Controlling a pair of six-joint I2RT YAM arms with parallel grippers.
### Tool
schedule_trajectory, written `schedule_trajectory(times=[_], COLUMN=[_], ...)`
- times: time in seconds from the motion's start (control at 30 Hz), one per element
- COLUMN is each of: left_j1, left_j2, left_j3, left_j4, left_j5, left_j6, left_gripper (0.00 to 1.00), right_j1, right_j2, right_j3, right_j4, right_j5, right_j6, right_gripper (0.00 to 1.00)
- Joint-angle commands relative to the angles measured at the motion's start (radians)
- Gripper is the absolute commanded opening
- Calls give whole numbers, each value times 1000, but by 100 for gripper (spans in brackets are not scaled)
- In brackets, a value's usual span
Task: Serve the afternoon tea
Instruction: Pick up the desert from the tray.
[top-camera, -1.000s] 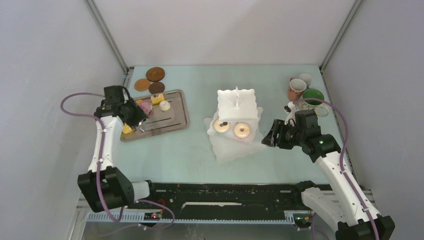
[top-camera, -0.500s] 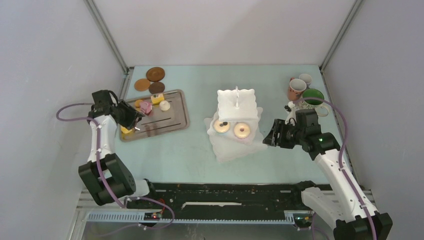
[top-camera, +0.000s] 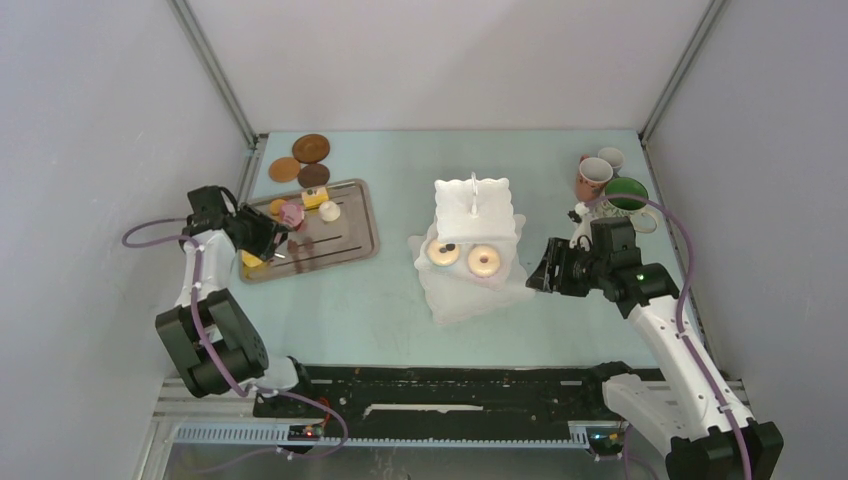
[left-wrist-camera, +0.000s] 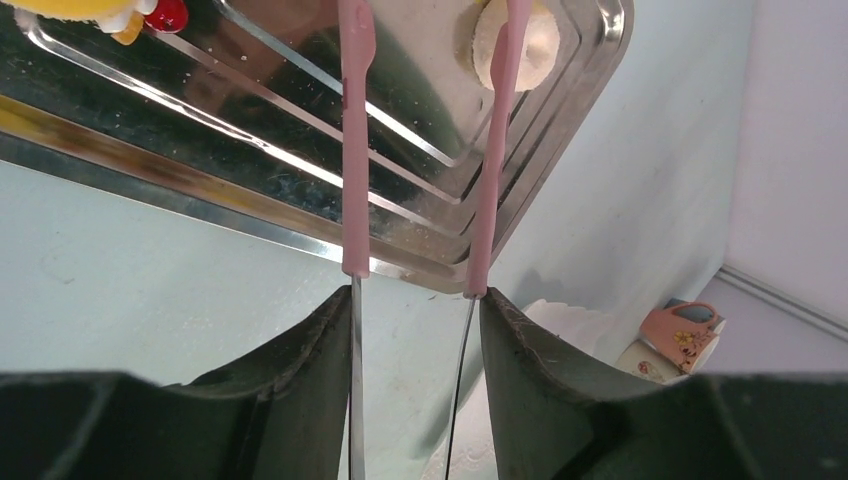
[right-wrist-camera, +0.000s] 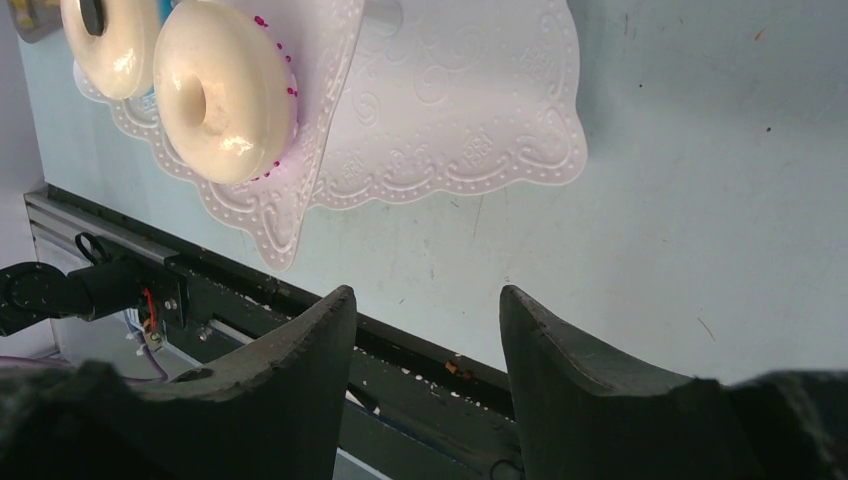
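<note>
The white three-tier stand is at the table's middle, with two small donuts on its middle tier. My left gripper is part open, holding the pink tongs, which reach over the grey tray. One tong arm crosses a pale round cake; the tips are cut off. A yellow cake lies at the tray's far side. My right gripper stands open and empty just right of the stand, near a donut.
Three brown coasters lie behind the tray. A pink mug, a small pale mug and a green-inside mug stand at the back right. The black rail runs along the near edge.
My left arm has come down a little over the tray, and its jaws have eased slightly wider. The right arm has barely moved.
</note>
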Motion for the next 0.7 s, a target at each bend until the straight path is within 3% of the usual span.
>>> schedule_trajectory(times=[0.0,0.67], left_j1=[15,16], left_j2=[28,131], left_j3=[-16,-45], left_j4=[82,210], left_j5=[55,88], left_j6=[-53,-94], left_gripper=[50,48], right_j1=[-6,-23], right_j2=[5,14], right_j3=[21,21], right_j4=[27,23], right_j5=[-6,-6], right_j6=[-20,-18], right_gripper=[58,58])
